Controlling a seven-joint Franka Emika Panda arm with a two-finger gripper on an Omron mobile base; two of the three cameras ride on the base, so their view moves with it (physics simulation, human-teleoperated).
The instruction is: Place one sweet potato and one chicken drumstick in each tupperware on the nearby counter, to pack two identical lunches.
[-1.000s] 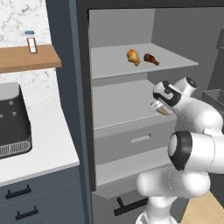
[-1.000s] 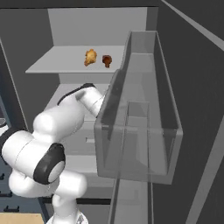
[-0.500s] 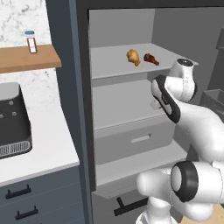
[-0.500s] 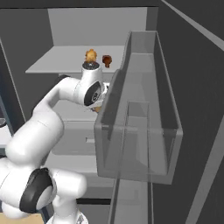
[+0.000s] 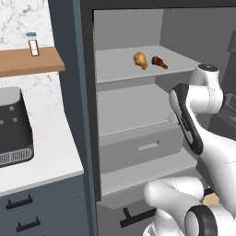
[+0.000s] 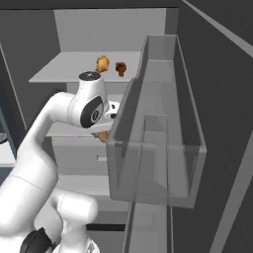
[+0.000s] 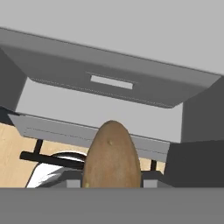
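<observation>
Tan-orange and tapered, one sweet potato [image 7: 112,157] was seen in the hand view, clenched between the fingers of the gripper [image 7: 112,183], whose jaws were closed tightly on it. Its pointed end was directed toward a grey drawer front [image 7: 111,83] below the shelves. A small part of the same potato [image 6: 103,136] was also visible in the right base view, under the white wrist and just beside the clear door bin [image 6: 158,148]. Only this one sweet potato could be counted.

Two chicken drumsticks were counted on the upper shelf [image 5: 120,64] of the open fridge. One golden-brown drumstick [image 5: 140,60] was lying to the left, and one darker reddish-brown drumstick [image 5: 159,62] was lying just beside it on the right, not touching it as far as could be told. In the right base view the same two pieces were seen on that shelf, above the arm. The gripper was held lower than the upper shelf, at the level of the second shelf [image 5: 129,108], in front of the fridge opening.

One white counter [image 5: 41,156] was seen to the left of the fridge, over dark drawers with two black handles [image 5: 18,202]. One black appliance [image 5: 14,126] was standing on this counter. One wooden shelf [image 5: 27,62] was fixed on the wall above the counter, and one small bottle [image 5: 32,44] was standing on it.
</observation>
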